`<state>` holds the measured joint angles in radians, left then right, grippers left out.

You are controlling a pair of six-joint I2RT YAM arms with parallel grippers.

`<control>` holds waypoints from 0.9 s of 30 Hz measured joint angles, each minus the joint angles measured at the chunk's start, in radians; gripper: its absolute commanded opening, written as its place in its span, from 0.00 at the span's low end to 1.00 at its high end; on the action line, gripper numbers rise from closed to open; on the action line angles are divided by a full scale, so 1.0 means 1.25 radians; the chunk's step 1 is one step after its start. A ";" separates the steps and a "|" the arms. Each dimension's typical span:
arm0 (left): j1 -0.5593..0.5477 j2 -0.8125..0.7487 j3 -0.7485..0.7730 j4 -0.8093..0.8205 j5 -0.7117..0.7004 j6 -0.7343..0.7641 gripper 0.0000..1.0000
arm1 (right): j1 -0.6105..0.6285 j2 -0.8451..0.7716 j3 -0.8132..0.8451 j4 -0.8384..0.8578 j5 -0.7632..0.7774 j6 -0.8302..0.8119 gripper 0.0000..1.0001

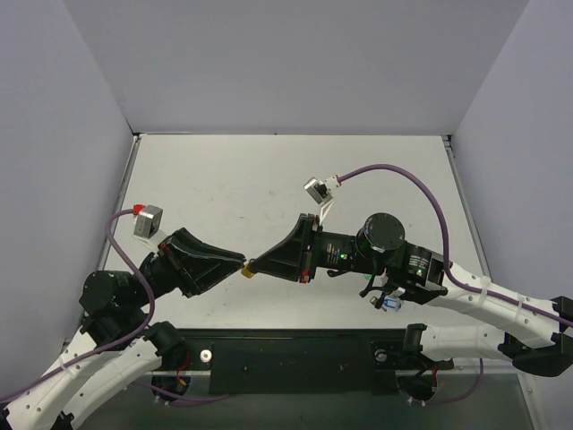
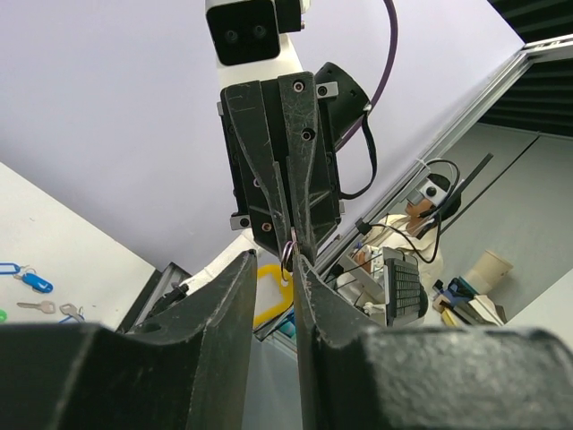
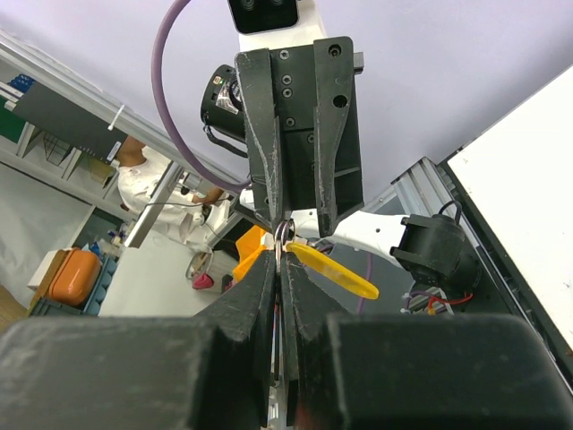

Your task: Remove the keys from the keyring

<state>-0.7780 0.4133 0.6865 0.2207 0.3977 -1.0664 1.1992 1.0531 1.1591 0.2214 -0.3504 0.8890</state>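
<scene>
Keyring pinched in closed right gripper, above desk; left gripper tip-to-tip, jaws parted at the ring, beside yellow key tag.

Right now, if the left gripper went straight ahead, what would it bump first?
Probably the keyring, pinched by the right gripper directly ahead of the left gripper, with the yellow key tag hanging beside it. Depth is hard to judge.

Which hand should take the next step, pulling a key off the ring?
Left. The right hand is shut on the ring, anchoring it. The left hand has its jaws apart at the ring with the yellow tag, free to close and pull.
</scene>
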 measured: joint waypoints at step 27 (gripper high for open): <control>0.000 0.049 0.144 -0.301 0.021 0.168 0.00 | 0.000 0.015 0.030 -0.139 0.041 -0.036 0.00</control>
<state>-0.7784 0.4747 0.8669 -0.1558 0.4244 -0.8562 1.1992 1.0721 1.1969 0.0471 -0.2996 0.8440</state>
